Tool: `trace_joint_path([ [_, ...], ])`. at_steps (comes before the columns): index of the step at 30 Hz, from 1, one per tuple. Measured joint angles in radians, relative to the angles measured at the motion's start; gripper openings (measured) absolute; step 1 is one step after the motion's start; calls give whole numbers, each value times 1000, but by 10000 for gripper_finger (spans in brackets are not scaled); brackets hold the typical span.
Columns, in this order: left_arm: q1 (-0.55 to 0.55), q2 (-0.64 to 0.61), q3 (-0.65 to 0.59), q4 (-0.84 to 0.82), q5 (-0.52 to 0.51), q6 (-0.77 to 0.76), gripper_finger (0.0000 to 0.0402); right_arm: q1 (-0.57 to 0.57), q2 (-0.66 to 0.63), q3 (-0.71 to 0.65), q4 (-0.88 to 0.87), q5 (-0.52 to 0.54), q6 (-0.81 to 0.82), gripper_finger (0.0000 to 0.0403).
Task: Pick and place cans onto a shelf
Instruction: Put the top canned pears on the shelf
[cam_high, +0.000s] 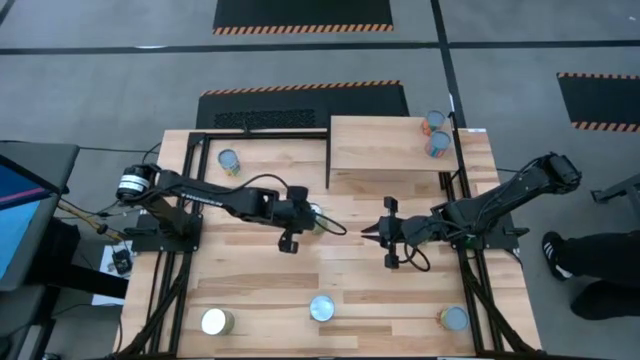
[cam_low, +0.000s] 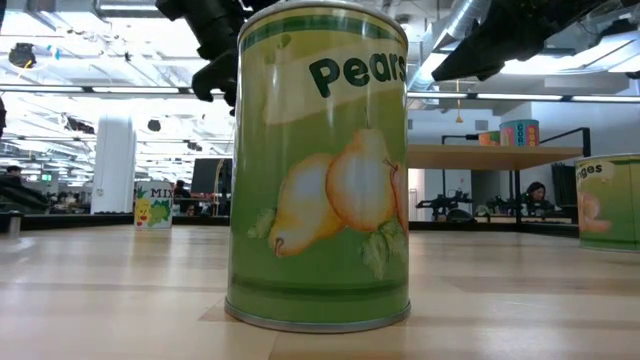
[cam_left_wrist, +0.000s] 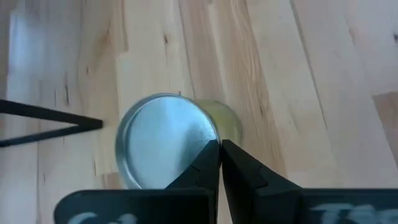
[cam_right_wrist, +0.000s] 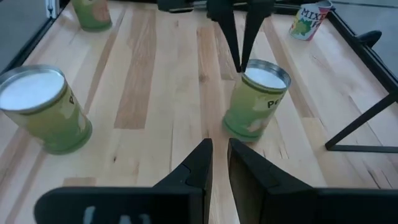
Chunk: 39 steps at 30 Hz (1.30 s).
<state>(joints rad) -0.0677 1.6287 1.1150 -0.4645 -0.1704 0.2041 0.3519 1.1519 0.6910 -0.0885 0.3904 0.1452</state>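
A green-labelled can (cam_high: 315, 215) with a silver lid stands upright on the table's middle; it also shows in the left wrist view (cam_left_wrist: 165, 146) and the right wrist view (cam_right_wrist: 256, 102). My left gripper (cam_high: 335, 228) is shut, its fingertips (cam_right_wrist: 241, 62) just over the rim of the can's lid. My right gripper (cam_high: 368, 232) is part open and empty, a little toward the table's right of that can, facing it. The shelf (cam_high: 390, 145) stands at the far right with two cans (cam_high: 437, 133) on its right end. My left gripper's shut fingertips (cam_left_wrist: 214, 149) point down at the rim of the can's lid (cam_left_wrist: 186, 140), on the side toward the table's near edge. I cannot tell whether they touch it. The can stands upright on the table.
A mixed-fruit can (cam_high: 229, 160) stands at the far left. Three cans stand along the near edge (cam_high: 216, 321), (cam_high: 322, 308), (cam_high: 453, 318); the middle one, a Pears can (cam_low: 320, 170), fills the low view. Black frame rails (cam_high: 330, 160) run beside the shelf.
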Motion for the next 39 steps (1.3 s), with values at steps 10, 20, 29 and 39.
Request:
trace_joint_path([
  [10,-2,9,50,-26,-4,-10,73,-1,0,0,-1,0,1,75],
  [20,-19,-121,-40,133,70,-12,72,-10,0,0,66,4,-67,80],
  [29,-20,-453,-513,719,64,-57,11,-95,141,4,220,-24,-129,113],
  [39,34,-799,-808,986,61,-66,3,-176,333,264,84,-55,-173,191],
])
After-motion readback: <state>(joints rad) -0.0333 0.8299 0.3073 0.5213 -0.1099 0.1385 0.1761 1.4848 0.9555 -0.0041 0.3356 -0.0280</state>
